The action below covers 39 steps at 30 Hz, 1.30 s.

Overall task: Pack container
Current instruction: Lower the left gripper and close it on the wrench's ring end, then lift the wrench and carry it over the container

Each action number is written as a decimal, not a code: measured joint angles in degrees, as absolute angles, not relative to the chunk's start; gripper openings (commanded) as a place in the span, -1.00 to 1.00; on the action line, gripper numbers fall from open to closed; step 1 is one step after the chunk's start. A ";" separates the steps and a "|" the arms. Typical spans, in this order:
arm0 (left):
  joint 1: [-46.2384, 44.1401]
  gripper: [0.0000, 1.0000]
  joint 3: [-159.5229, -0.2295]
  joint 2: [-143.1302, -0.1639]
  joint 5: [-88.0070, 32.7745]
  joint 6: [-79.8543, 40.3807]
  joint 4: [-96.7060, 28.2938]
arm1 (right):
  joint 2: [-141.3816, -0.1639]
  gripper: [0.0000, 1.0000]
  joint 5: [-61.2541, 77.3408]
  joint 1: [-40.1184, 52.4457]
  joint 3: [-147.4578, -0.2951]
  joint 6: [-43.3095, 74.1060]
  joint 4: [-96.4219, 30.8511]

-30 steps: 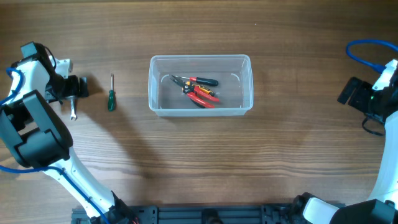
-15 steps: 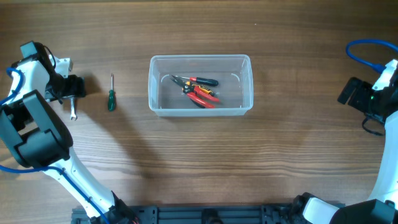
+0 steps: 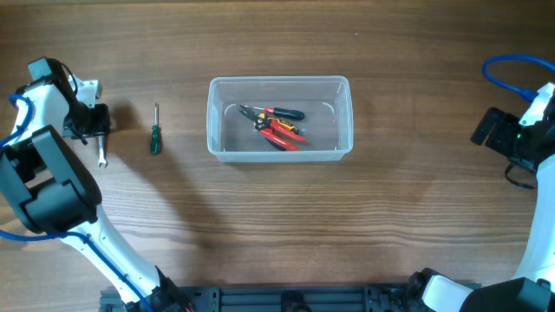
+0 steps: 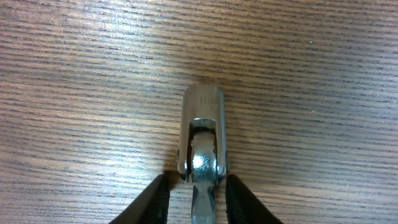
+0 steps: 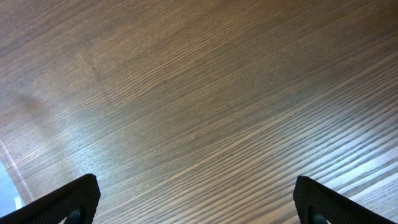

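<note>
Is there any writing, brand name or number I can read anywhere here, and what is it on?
None readable.
The metal socket wrench has faint stamped marks near its end, too blurred to read.
The container, pliers and screwdriver show no lettering.

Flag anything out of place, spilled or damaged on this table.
Nothing is spilled or damaged. The container sits upright with pliers inside. The only strays are a green screwdriver and a metal socket tool, which lie outside it on the left, with the left gripper straddling the tool.
</note>
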<state>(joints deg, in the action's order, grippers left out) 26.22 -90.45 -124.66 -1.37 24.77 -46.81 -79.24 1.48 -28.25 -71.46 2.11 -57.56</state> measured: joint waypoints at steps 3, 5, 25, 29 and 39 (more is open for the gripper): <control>26.22 -0.54 -90.45 -124.66 -1.37 24.80 -46.81 | -79.22 1.00 1.48 -28.25 -71.48 2.11 -57.56; 26.22 -0.60 -90.45 -124.66 -1.37 24.80 -46.78 | -79.24 1.00 1.48 -28.25 -71.46 2.11 -57.56; 26.22 -0.92 -91.72 -124.70 -1.39 22.79 -47.13 | -79.22 1.00 1.48 -28.25 -71.46 2.11 -57.56; 25.87 -0.92 -96.03 -124.70 -1.37 21.67 -49.78 | -79.22 1.00 1.48 -28.25 -71.46 2.11 -57.56; 15.27 -0.92 -102.83 -113.56 -10.87 20.60 -52.29 | -79.22 1.00 1.48 -28.25 -71.46 2.11 -57.56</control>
